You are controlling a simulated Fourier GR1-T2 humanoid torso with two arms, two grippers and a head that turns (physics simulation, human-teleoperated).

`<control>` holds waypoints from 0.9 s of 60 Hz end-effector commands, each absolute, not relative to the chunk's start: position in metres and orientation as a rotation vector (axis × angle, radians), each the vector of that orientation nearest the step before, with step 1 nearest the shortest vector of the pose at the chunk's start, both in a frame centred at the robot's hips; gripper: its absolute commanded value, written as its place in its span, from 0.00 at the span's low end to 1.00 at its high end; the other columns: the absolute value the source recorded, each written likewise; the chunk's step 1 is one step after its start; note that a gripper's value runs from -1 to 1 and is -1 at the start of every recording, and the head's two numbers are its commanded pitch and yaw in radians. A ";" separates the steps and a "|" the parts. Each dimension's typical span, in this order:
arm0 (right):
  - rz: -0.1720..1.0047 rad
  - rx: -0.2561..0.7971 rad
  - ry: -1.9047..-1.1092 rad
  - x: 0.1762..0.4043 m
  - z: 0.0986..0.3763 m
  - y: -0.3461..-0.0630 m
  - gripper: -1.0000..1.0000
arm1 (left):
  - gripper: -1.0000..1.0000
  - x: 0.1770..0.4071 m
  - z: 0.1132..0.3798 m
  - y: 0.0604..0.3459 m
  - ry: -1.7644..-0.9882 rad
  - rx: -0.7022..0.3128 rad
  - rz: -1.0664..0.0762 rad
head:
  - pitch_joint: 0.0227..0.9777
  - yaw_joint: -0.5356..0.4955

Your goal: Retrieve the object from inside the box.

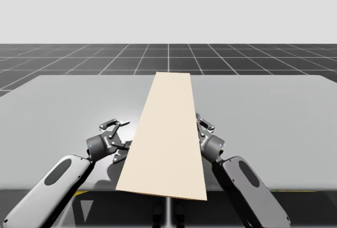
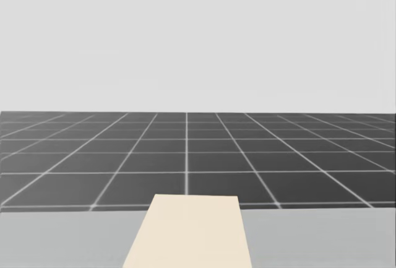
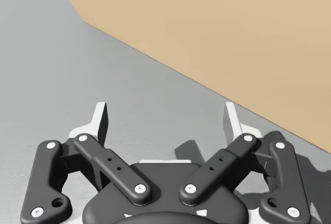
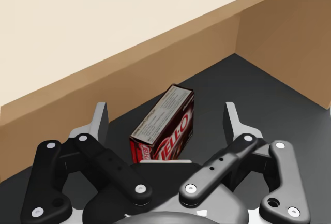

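So here's where we're at. In the high view the cardboard box (image 1: 166, 144) sits dead centre on the grey bench (image 1: 63, 107). It shows up as one long pale beige panel running from mid-frame down to the lower edge. Our left pincer (image 1: 120, 139) is just left of it, lower-left of centre. Our right pincer (image 1: 202, 129) is tucked against the panel's right edge, partly hidden behind it.

In the head view the same pale panel pokes up at bottom centre. There's bench on either side, and the dark gridded floor (image 2: 185, 156) runs across the middle of the frame behind it.

In the left wrist view our left pincer (image 3: 165, 113) is spread wide with nothing in it, over bare bench. The box's tan outer wall (image 3: 222, 32) runs at a slant ahead of it and off to one side. We can't tell whether the nearer finger touches that wall.

The right wrist view is the interesting one. The small red carton (image 4: 164, 125) is inside the box, lying on its dark bottom close to the brown inner wall ahead. It sits between the fingers of our right pincer, which are wide apart. Neither finger touches it and there's a gap on both sides, so this pincer isn't holding anything either. A corner where two inner walls meet shows ahead, past one finger.
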State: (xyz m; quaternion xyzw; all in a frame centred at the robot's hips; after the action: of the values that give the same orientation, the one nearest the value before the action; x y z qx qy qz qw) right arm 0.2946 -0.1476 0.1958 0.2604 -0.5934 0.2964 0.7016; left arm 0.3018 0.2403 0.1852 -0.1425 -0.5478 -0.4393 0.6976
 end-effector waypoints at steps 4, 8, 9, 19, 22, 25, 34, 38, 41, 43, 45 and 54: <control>0.627 0.542 -1.264 0.309 0.167 -0.130 0.00 | 0.00 0.300 0.183 0.238 -1.220 -0.311 -1.000 | 0.16 0.48; 0.630 0.515 -1.229 0.313 0.159 -0.123 0.00 | 0.00 0.299 0.183 0.237 -1.220 -0.307 -1.009 | 0.16 0.48; 0.625 0.515 -1.220 0.313 0.158 -0.122 0.00 | 0.00 0.299 0.183 0.237 -1.219 -0.307 -1.010 | 0.16 0.48; 0.627 0.483 -1.173 0.322 0.148 -0.111 0.00 | 0.00 0.298 0.183 0.237 -1.224 -0.306 -1.019 | 0.17 0.48; 0.625 0.479 -1.155 0.325 0.145 -0.108 0.00 | 0.00 0.298 0.183 0.237 -1.224 -0.307 -1.024 | 0.17 0.48; 0.628 0.464 -1.155 0.328 0.143 -0.105 0.00 | 0.00 0.298 0.183 0.237 -1.226 -0.305 -1.025 | 0.17 0.48; 0.593 0.425 -1.121 0.330 0.139 -0.107 0.99 | 0.00 0.297 0.184 0.237 -1.230 -0.300 -1.028 | 0.17 0.48; 0.577 0.408 -1.112 0.331 0.136 -0.109 1.00 | 0.00 0.296 0.184 0.237 -1.231 -0.299 -1.030 | 0.17 0.48; 0.563 0.404 -1.100 0.332 0.135 -0.111 1.00 | 0.00 0.296 0.184 0.237 -1.233 -0.298 -1.031 | 0.17 0.48; 0.555 0.396 -1.103 0.333 0.135 -0.112 1.00 | 0.00 0.296 0.184 0.237 -1.234 -0.298 -1.031 | 0.17 0.48; 0.540 0.395 -1.099 0.334 0.135 -0.114 1.00 | 0.00 0.296 0.184 0.237 -1.235 -0.296 -1.031 | 0.17 0.48; 0.486 0.363 -1.167 0.330 0.155 -0.135 1.00 | 0.00 0.297 0.185 0.239 -1.246 -0.295 -1.024 | 0.17 0.48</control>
State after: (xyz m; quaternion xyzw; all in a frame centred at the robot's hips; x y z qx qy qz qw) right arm 0.3275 -0.1115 0.1516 0.2067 -0.5292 0.2719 0.7768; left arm 0.2964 0.2374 0.1838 -0.1330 -0.5518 -0.4586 0.6837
